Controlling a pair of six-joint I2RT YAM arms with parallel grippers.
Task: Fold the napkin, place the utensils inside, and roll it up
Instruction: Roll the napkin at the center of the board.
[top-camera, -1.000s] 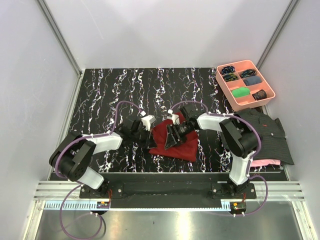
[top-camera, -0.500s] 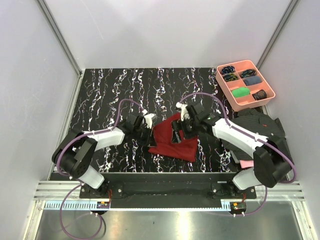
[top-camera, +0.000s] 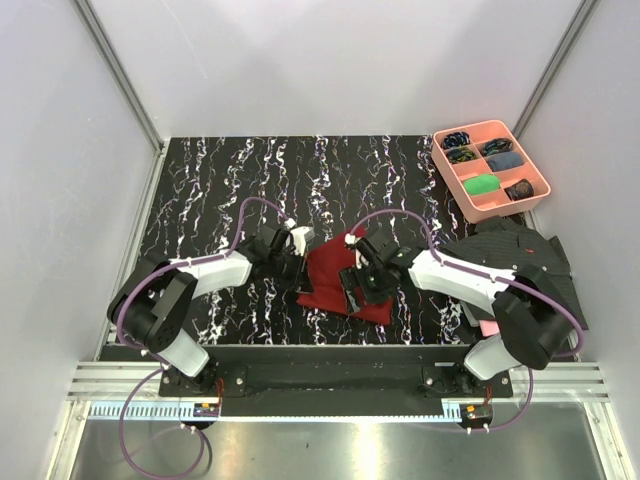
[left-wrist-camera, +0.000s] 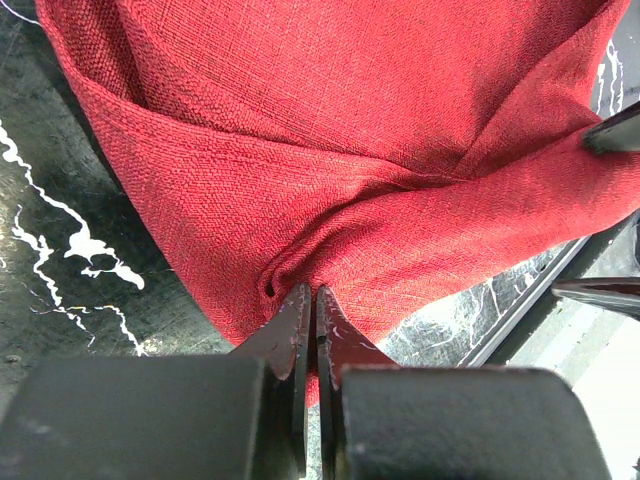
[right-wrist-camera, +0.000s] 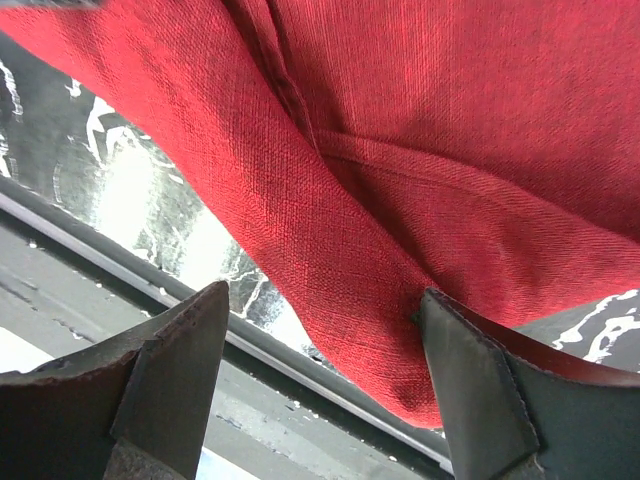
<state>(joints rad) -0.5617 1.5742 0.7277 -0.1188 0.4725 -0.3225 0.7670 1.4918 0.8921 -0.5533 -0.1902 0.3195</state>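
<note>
The dark red napkin (top-camera: 335, 272) lies bunched in folds on the black marbled table (top-camera: 220, 190), between my two grippers. My left gripper (top-camera: 298, 263) is at its left edge, and in the left wrist view the gripper (left-wrist-camera: 311, 294) is shut on a puckered bit of the napkin (left-wrist-camera: 330, 150). My right gripper (top-camera: 356, 281) hangs over the napkin's near right part. In the right wrist view the right gripper (right-wrist-camera: 322, 300) is open, with a thick fold of the napkin (right-wrist-camera: 340, 240) between the fingers, touching the right fingertip (right-wrist-camera: 440, 320). The utensils are out of view.
A pink compartment tray (top-camera: 470, 198) with small dark and green items stands at the back right. A dark striped shirt (top-camera: 525, 262) lies on a pink cloth (top-camera: 490, 327) at the right edge. The table's front rail (right-wrist-camera: 300, 375) runs just beyond the napkin's near corner.
My right gripper has opened wider and shifted toward the napkin's near edge while its arm swung its elbow out to the right. The left gripper stays shut on the napkin.
</note>
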